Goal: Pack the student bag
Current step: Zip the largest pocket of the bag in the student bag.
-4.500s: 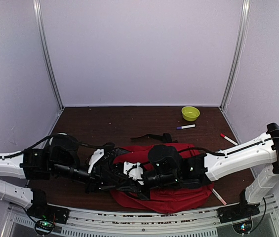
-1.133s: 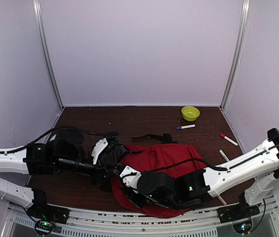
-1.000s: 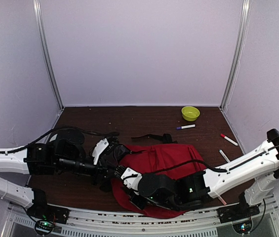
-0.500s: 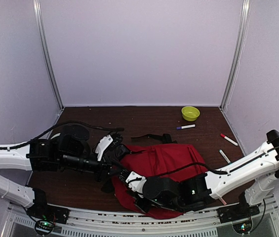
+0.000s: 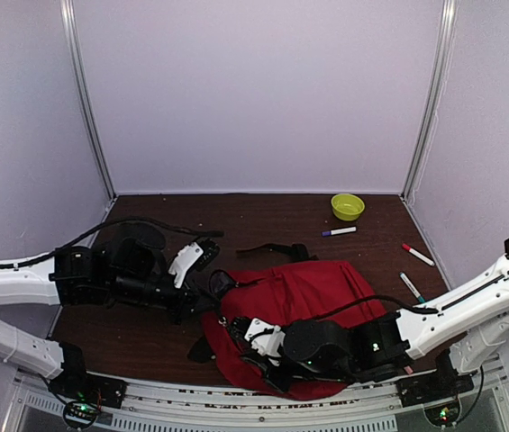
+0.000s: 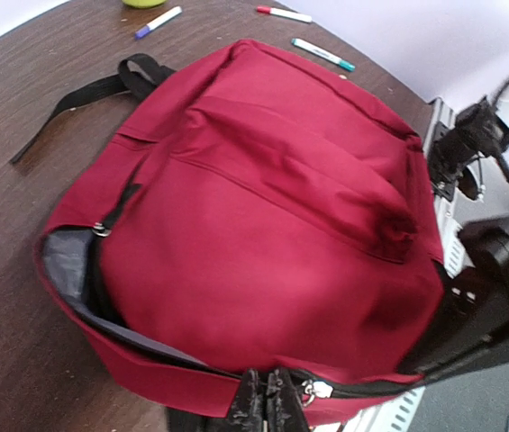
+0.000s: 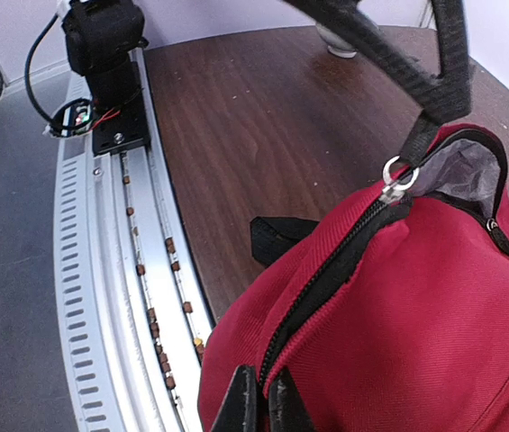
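Observation:
The student bag [image 5: 313, 301] is a large red backpack lying in the middle of the table. Its black zipper [image 7: 326, 288] is partly undone and grey lining [image 6: 63, 261] shows at the mouth. My left gripper [image 6: 268, 409] is shut on the bag at the zipper line, right beside the silver slider [image 6: 318, 389]. In the top view it sits at the bag's left corner [image 5: 216, 290]. My right gripper [image 7: 259, 405] is shut on the zipper seam at the bag's near edge. In the top view the right gripper [image 5: 240, 346] is low by the front rail.
A yellow-green bowl [image 5: 348, 206] stands at the back right. A purple-capped marker [image 5: 339, 231] lies behind the bag, and a red marker [image 5: 417, 254] and a teal marker [image 5: 412, 286] lie right of the bag. A black strap [image 5: 277, 249] trails behind it. The slotted metal rail [image 7: 101, 297] runs along the near edge.
My right gripper's fingers have closed onto the bag's near zipper seam, and that wrist has shifted to the right. My left gripper has stayed shut and drawn slightly back to the left.

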{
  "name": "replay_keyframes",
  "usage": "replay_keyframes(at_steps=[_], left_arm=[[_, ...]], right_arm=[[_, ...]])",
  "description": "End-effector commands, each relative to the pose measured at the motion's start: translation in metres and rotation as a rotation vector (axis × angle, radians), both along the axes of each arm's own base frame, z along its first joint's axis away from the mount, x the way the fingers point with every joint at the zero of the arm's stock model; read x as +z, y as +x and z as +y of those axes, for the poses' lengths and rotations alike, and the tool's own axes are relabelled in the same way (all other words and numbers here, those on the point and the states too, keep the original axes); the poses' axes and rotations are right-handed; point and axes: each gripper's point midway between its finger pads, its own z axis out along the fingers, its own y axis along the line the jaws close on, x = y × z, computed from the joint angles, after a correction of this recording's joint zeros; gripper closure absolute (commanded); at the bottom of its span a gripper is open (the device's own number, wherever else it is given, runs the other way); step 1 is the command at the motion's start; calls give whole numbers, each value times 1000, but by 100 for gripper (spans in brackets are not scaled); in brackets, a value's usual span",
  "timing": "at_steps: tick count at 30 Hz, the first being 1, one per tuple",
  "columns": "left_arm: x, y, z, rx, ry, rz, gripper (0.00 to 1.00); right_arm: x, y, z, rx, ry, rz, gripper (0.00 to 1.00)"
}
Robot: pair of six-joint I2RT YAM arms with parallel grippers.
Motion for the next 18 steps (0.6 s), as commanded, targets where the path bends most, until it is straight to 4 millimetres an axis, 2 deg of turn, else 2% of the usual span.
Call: replay_keyframes(at_steps=[1, 6, 12, 15, 18], left_arm=[[11, 33, 6, 85, -27, -62, 100], [8, 48, 13, 141, -17, -60, 100], [-9, 64, 22, 188, 24, -42, 100], [-6, 56, 12, 117, -14, -27, 100], [4, 47, 4, 68, -63, -21, 100]], right_arm=[[-18, -48, -14, 204, -91, 34, 100], [-31, -64, -25, 272, -170, 19, 100], [-35, -62, -41, 266, -189, 12, 100], [-35, -50, -51, 203, -209, -13, 100], [-29, -41, -57, 150, -209, -29, 87]])
